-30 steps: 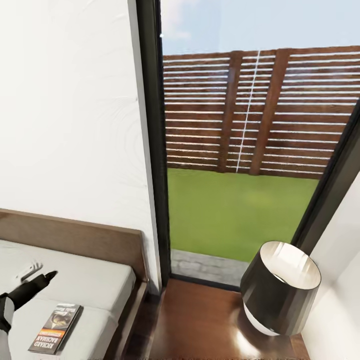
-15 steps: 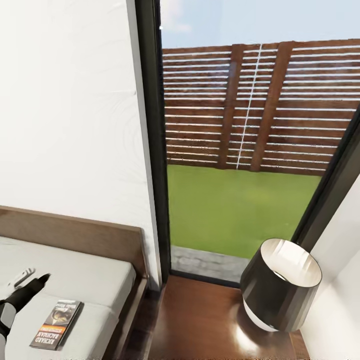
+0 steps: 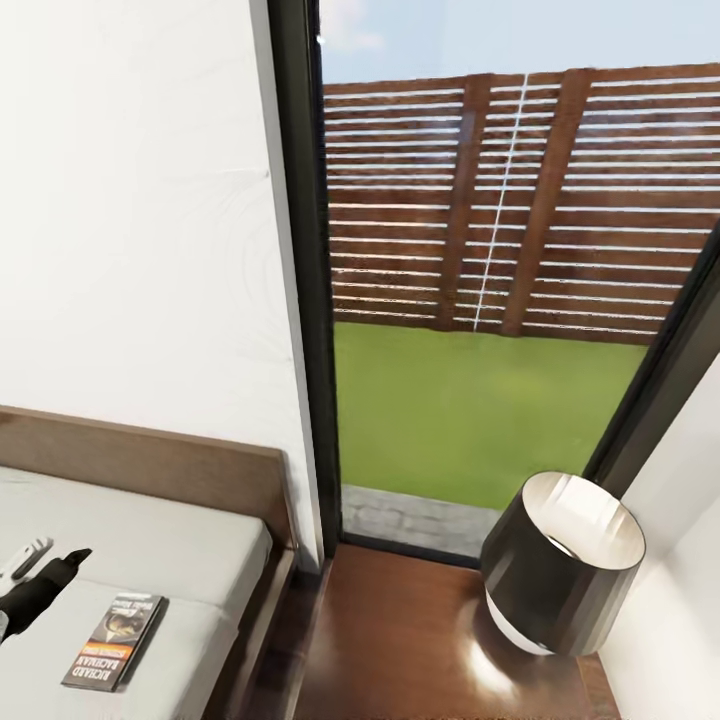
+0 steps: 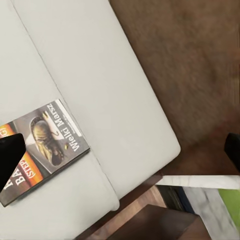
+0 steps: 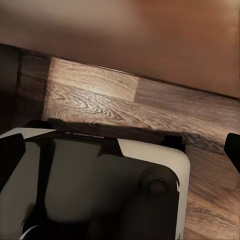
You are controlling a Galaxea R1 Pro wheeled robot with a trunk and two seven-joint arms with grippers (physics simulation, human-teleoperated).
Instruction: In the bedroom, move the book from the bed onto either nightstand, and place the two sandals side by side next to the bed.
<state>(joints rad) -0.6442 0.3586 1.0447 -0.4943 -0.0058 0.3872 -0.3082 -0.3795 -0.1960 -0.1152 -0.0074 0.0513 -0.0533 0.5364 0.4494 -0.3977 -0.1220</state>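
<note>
Left tool (image 3: 40, 572) hovers open beside book (image 3: 115, 640) near mattress edge (image 3: 245, 600).

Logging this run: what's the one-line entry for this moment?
left pincer: open, above bed, beside book | book: flat on mattress, ungrasped | nightstand: holds lamp

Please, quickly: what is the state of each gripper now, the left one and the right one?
Left gripper: open, empty, hovering over the bed beside the book.
Right gripper: open, holding nothing, above the robot's own base.
</note>
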